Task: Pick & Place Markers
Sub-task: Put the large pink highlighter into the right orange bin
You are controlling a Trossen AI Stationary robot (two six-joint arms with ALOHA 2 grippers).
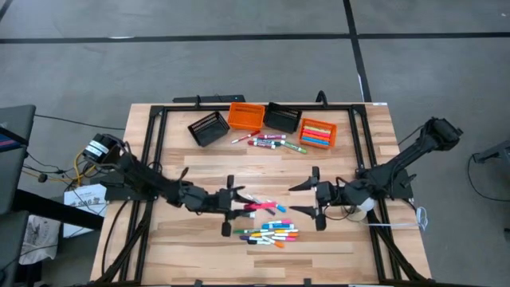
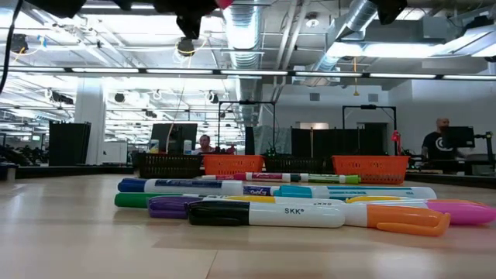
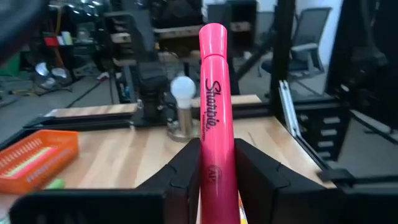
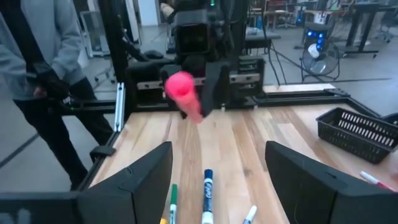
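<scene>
My left gripper [image 1: 237,209] is shut on a pink marker [image 3: 214,93] above the table's near middle. That marker also shows in the right wrist view as a pink marker [image 4: 183,93] pointing at the camera. My right gripper [image 1: 307,199] faces it from the right, open and with nothing between its fingers. A pile of markers [image 1: 271,233] in many colours lies flat on the wood below and between the two grippers, and the same pile [image 2: 294,205] fills the low view. A second group of markers [image 1: 267,141] lies farther back. My left gripper pinches the pink marker's rear part [image 3: 216,168] between its two fingers [image 3: 183,177]. The fingers come level from the table's left and lie along the marker, which sticks far out past the fingertips. The marker is lifted clear of the table, about level, pointing toward my right gripper.
Several bins stand in a row at the back: a black bin [image 1: 209,127], an orange bin [image 1: 245,116], a black bin [image 1: 282,117] and an orange bin [image 1: 317,132] with markers in it. A person [image 4: 43,74] stands beyond the table's near edge.
</scene>
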